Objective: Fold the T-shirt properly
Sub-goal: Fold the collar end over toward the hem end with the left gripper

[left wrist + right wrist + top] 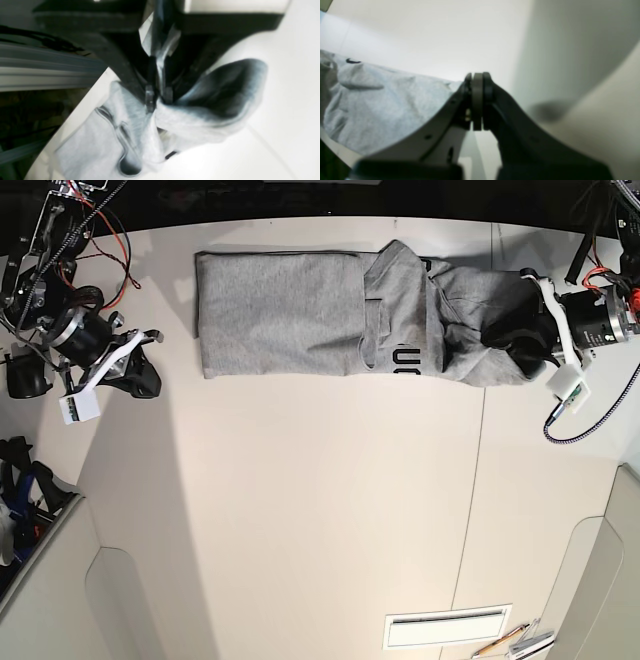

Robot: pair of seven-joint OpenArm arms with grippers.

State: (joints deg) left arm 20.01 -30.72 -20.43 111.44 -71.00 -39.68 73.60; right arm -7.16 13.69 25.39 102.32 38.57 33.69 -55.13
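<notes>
1. One T-shirt (300,315) lies along the table's (320,510) far edge, partly folded, lettering showing near the middle.
2. Soft, light and limp, it should drape; hems or seams look best to grasp.
3. Left gripper (158,96) is clamped on bunched cloth, probably a sleeve; the view is blurred.
4. Right gripper (477,80) is closed, empty, beside the shirt.
</notes>
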